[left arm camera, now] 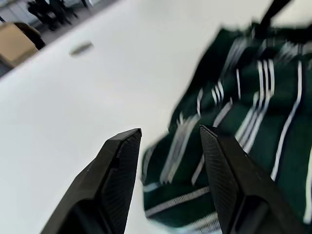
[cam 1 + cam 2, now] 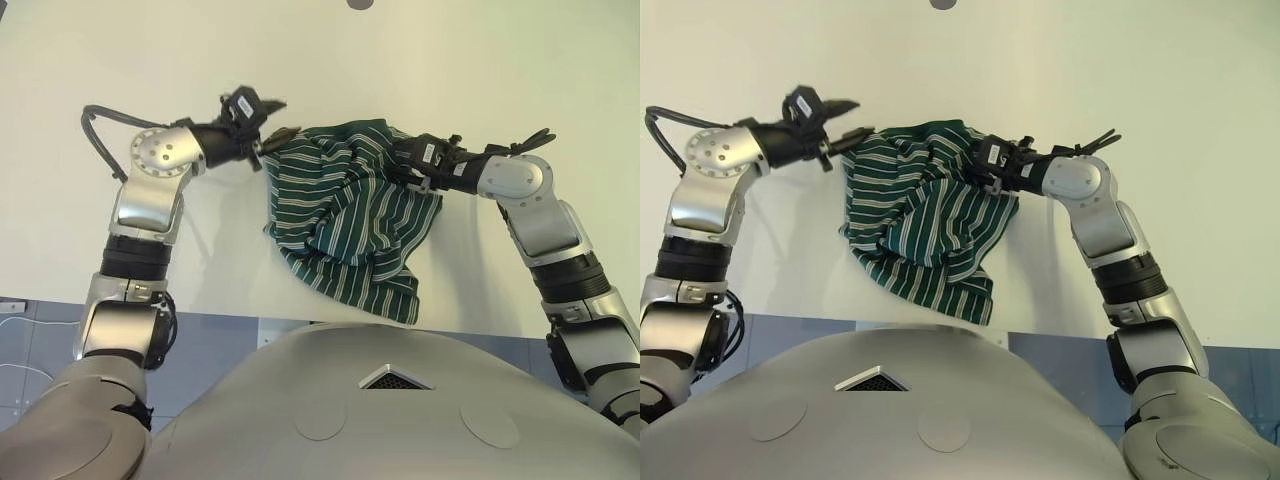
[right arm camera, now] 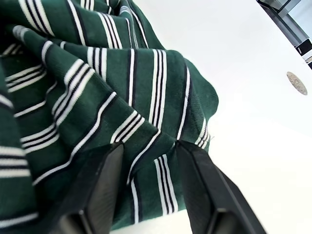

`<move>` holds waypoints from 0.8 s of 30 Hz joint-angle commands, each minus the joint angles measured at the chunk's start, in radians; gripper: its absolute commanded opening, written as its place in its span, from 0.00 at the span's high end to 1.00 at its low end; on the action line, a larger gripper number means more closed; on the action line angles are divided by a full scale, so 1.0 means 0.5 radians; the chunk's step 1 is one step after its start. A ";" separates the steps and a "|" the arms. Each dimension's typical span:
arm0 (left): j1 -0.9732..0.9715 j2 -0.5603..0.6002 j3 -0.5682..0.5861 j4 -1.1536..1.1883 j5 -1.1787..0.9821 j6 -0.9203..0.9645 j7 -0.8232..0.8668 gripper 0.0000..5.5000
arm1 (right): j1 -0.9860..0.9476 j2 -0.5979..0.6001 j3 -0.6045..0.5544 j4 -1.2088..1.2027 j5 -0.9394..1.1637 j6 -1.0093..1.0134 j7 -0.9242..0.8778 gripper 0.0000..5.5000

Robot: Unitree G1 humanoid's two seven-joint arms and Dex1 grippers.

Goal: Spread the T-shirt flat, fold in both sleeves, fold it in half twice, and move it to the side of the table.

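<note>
1. We see the T-shirt [image 2: 345, 215] on the white tabletop [image 2: 480, 60]. It is dark green with thin white stripes.
2. The T-shirt is not flat. It lies in a crumpled heap with many folds and bumps.
3. The heap sits about halfway along the near edge of the tabletop. Its lowest corner comes almost to that edge.
4. The top of the heap is pulled wide, and the heap gets narrower toward the near edge.
5. The left gripper [image 1: 170, 132] is at the far left corner of the T-shirt. Its two black fingers [image 1: 119, 165] are apart, with bare table and the edge of the cloth showing in the gap between them. From the head views, one fingertip looks right up against the cloth. We cannot tell if it really touches.
6. The right gripper [image 3: 148, 145] is on the far right side of the T-shirt. Its two fingers [image 3: 195, 175] are apart too, and a fold of striped cloth lies in the gap between them. The fingers do not look squeezed shut on it.
7. Both arms come in from the sides, so the T-shirt is between the two grippers.
8. A small grey round spot [image 2: 360, 3] sits near the far edge of the tabletop, well apart from the T-shirt.
9. Past the near edge we see a grey floor [image 2: 40, 330].
</note>
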 commanded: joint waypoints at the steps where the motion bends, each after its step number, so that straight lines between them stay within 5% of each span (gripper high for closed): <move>1: 0.081 0.197 -0.118 0.099 0.241 -0.030 -0.027 0.60 | 0.073 -0.090 -0.039 0.005 -0.046 0.059 -0.001 0.64; 12: 0.083 0.424 0.241 -0.254 -0.164 0.128 -0.258 0.60 | 0.185 -0.166 -0.163 -0.282 0.155 0.222 0.125 0.64; 19: -0.243 0.098 0.324 0.139 -0.390 0.253 -0.218 0.60 | 0.053 -0.108 -0.339 -0.288 0.304 0.220 0.078 0.64; 24: -0.243 0.079 0.241 0.219 -0.410 0.387 -0.345 0.63 | 0.036 -0.097 -0.318 -0.227 0.276 0.181 0.047 0.64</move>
